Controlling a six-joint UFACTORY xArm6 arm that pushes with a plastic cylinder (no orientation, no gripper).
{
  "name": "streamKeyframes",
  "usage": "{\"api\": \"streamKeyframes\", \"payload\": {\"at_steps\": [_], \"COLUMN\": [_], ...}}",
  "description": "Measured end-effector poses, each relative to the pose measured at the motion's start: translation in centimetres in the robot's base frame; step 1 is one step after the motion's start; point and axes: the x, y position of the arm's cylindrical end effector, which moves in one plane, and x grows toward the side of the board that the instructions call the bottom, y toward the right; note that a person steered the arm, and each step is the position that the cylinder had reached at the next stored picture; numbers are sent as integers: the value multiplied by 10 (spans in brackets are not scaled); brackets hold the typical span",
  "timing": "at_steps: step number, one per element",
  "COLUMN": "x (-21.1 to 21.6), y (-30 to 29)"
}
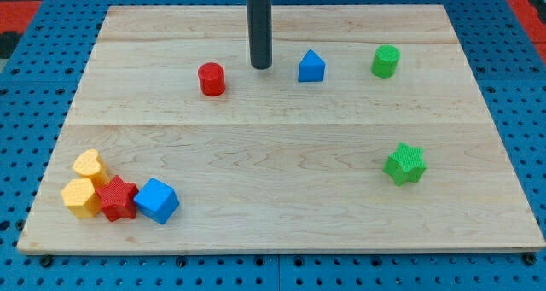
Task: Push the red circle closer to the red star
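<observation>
The red circle (212, 78) stands upright on the wooden board in the upper middle-left. The red star (117, 198) lies at the lower left, wedged between yellow blocks and a blue cube. My tip (261, 66) is the lower end of the dark rod, to the right of the red circle and a little above it in the view, with a clear gap between them. It sits between the red circle and a blue block.
A yellow heart (89, 165) and a yellow hexagon-like block (81, 198) touch the red star's left. A blue cube (157, 200) touches its right. A blue house-shaped block (311, 67), a green cylinder (386, 61) and a green star (404, 164) lie on the right. The board edge (281, 250) runs along the bottom.
</observation>
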Motion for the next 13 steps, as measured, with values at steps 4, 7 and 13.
{"api": "streamKeyframes", "payload": {"at_steps": [4,7,13], "x": [89,38,143], "y": [-75,-79,-156]}}
